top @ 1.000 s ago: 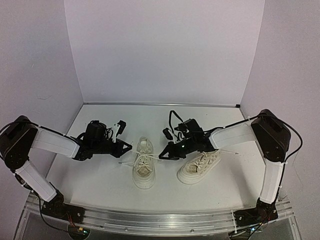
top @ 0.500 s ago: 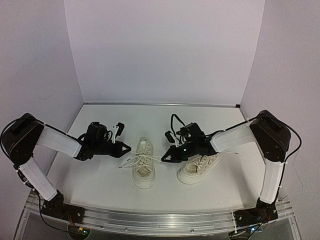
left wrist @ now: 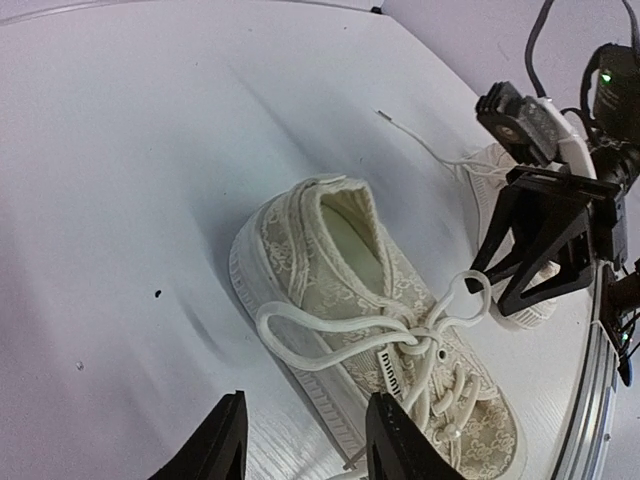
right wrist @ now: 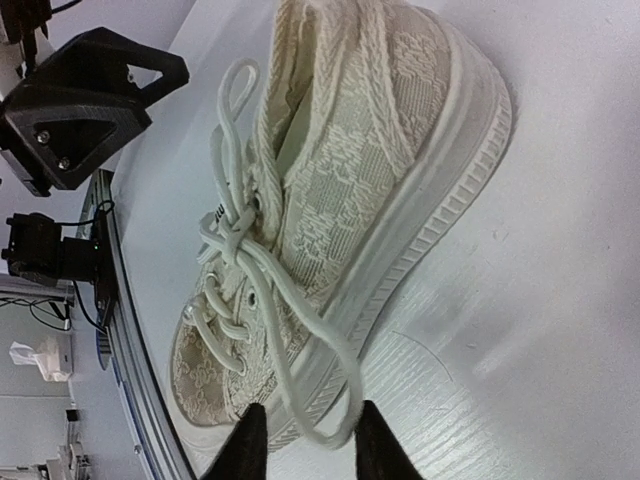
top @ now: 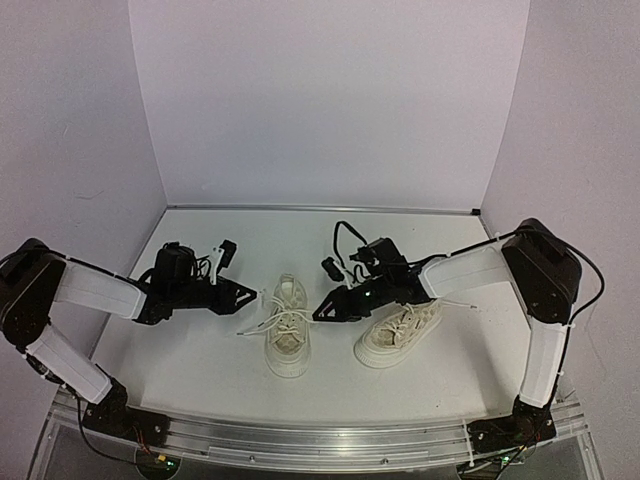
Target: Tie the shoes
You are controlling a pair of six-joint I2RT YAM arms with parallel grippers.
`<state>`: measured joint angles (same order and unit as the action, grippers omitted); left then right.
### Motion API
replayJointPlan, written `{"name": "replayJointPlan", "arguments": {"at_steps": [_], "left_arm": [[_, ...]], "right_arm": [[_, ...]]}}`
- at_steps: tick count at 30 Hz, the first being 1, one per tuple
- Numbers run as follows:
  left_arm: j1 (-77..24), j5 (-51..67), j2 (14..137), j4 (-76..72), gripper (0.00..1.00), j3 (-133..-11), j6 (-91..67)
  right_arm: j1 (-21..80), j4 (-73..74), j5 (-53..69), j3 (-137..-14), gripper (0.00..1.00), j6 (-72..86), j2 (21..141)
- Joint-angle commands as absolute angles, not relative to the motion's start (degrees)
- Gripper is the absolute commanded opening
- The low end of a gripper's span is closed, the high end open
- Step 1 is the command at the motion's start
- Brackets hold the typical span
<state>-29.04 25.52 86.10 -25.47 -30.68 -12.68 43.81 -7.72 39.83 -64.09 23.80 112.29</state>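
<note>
1. Two arms (top: 95,290) in white sleeves with black joints rise from one metal rail (top: 300,438) at the near edge.
2. Two shoes stand on the smooth white table (top: 190,370), toes toward the rail. The left shoe (top: 286,345) is near the middle and the right shoe (top: 398,338) is just beside it.
3. Both are cream cloth with a woven floral pattern, a thick ribbed rubber sole and a braided heel strip.
4. The left shoe's thin white laces (left wrist: 300,330) are knotted over the tongue into two rounded loops, one falling to each side.
5. The left gripper (left wrist: 310,420) hangs low by that shoe's outer side, its two black fingers spread with nothing between them.
6. The right gripper (right wrist: 310,425) sits between the shoes. Its fingers are apart, and one lace loop lies in the gap unpinched.
7. One loose lace end (left wrist: 400,125) trails from the right shoe across the table.
8. Three plain matte walls (top: 320,100) close the far side.
</note>
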Motion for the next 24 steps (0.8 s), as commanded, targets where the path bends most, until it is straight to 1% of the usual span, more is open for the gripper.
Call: {"name": "replayJointPlan", "arguments": {"at_steps": [1,4,7,10,12,13,18,24], "left_arm": [[-29.0,27.8,81.6,-22.8,0.44,-28.9,-8.6],[-29.0,28.9,82.1,-21.4,0.46,-28.5,-7.5],[-29.2,28.3,84.1,-16.6,0.47,-29.9,-7.1],[-30.8,25.6,84.0,-13.4,0.54,-30.9,-7.2],[-33.1,22.6,83.8,-7.5,0.64,-32.8,-5.8],[-33.9,21.1,84.1,-5.1,0.66,-33.9,-5.1],[-38.4,19.5,86.6,2.7,0.67,-38.2,-3.1],[-39.1,19.6,86.9,4.2,0.65,-40.1,-0.7]], "right_arm": [[44.2,-4.7,41.1,-65.8,0.36,21.0,112.4],[44.1,-3.2,40.3,-66.2,0.44,19.9,112.1],[44.0,-2.7,39.9,-66.5,0.46,19.9,112.0],[43.7,-2.6,39.9,-66.2,0.51,20.0,111.2],[43.3,-2.6,39.9,-66.0,0.52,20.2,110.6],[43.1,-2.6,39.9,-65.9,0.53,20.3,110.3],[42.2,-2.6,40.1,-65.6,0.55,20.6,109.1],[41.9,-2.7,40.6,-65.2,0.56,20.8,108.3]]}}
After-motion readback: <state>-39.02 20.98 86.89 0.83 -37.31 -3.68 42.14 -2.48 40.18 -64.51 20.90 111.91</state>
